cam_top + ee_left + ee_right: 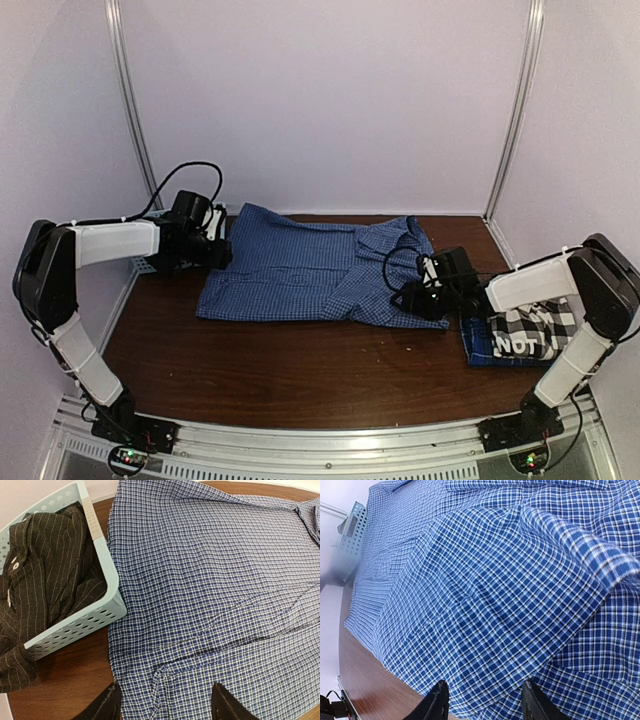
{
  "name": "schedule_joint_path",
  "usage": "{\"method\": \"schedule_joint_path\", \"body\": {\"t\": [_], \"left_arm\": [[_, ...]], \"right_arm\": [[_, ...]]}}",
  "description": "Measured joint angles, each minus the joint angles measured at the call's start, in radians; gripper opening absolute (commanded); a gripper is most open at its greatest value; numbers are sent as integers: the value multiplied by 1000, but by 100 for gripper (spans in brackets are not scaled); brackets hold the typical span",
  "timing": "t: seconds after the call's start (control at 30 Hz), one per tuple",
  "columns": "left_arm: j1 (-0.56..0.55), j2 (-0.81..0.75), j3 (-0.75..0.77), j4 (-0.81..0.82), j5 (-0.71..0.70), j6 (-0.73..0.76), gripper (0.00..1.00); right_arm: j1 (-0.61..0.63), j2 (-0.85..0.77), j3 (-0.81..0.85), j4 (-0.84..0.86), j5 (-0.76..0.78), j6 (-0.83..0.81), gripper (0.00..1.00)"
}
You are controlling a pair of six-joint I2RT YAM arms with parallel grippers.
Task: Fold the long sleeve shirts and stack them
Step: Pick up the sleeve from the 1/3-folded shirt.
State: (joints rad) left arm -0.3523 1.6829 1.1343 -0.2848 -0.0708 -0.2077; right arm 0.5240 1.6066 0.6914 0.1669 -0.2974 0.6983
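**A:** The blue check shirt (300,275) lies spread across the middle of the tabletop (300,385). The left fingers (227,707) stand apart over its left end, gripping nothing.

**B:** The right fingers (436,705) are parted and empty at the other end, probably bracketing it for a fold. The folded plaid stack (525,335) sits aside on the right and the basket (107,590) on the left. Dark wood, pale walls (330,100).

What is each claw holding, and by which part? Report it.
Nothing is held: left claw and right claw both stand open over the flat blue fine-check cloth shirt, pinching none of it.
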Motion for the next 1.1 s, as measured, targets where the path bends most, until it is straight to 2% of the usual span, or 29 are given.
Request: {"method": "schedule_joint_path", "body": {"t": [0.33, 0.63, 1.07, 1.1], "left_arm": [[-11, 0, -2, 0, 0, -1, 63], [-26, -2, -3, 0, -3, -1, 63], [-41, -6, -3, -1, -8, -1, 63], [-44, -8, -3, -1, -11, -1, 63]], "right_arm": [[0, 62, -8, 92, 0, 51, 48], [0, 83, -20, 178, 1, 100, 36], [0, 83, -24, 260, 4, 133, 0], [0, 83, -24, 263, 3, 134, 0]]}}
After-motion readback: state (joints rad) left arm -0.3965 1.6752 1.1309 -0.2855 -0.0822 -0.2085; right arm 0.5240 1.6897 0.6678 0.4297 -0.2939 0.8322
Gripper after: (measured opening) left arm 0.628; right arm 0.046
